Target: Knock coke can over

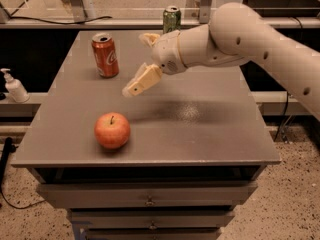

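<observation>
The coke can (105, 54) is red-orange with white script and a silver top. It stands upright at the back left of the grey table (200, 129). My gripper (135, 64) hangs above the table just right of the can, apart from it and holding nothing. It is open: one finger (142, 80) points down-left toward the table and the other (148, 38) sits higher and further back. The white arm reaches in from the right.
A red apple (112, 130) sits at the front left of the table. A green can (172, 19) stands at the table's back edge behind my gripper. A soap dispenser (15, 86) stands on a ledge left of the table. Drawers are below the tabletop.
</observation>
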You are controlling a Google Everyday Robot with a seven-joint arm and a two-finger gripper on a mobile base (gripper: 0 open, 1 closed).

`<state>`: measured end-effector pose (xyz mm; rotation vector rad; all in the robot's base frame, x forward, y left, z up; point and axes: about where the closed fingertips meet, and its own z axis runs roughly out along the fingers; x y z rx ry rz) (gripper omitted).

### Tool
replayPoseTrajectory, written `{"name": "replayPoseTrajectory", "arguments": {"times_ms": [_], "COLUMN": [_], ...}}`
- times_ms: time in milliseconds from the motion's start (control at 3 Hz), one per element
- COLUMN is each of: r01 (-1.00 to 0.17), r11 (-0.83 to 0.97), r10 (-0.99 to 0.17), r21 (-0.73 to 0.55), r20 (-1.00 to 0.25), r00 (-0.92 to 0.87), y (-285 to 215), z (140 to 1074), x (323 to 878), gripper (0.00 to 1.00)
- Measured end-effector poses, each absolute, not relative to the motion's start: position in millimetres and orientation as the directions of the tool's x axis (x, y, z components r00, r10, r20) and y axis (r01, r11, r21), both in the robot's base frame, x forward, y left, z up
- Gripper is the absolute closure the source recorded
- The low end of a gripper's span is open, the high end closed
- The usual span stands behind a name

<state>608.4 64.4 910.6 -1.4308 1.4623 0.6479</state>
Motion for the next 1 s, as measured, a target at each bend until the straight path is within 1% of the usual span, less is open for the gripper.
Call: {"name": "replayPoseTrajectory", "arguments": {"times_ms": [667, 1000], "r01": [-0.956, -0.958], "r11": [0.220, 0.232], "r10": [-0.315, -0.257], "r21": [-0.192, -0.168], "r20": [-0.942, -0.960], "r00": [0.117, 0.106], "y": [122, 146], "z": [900, 897], "x": [675, 689], "gripper": [0.00, 0.00]}}
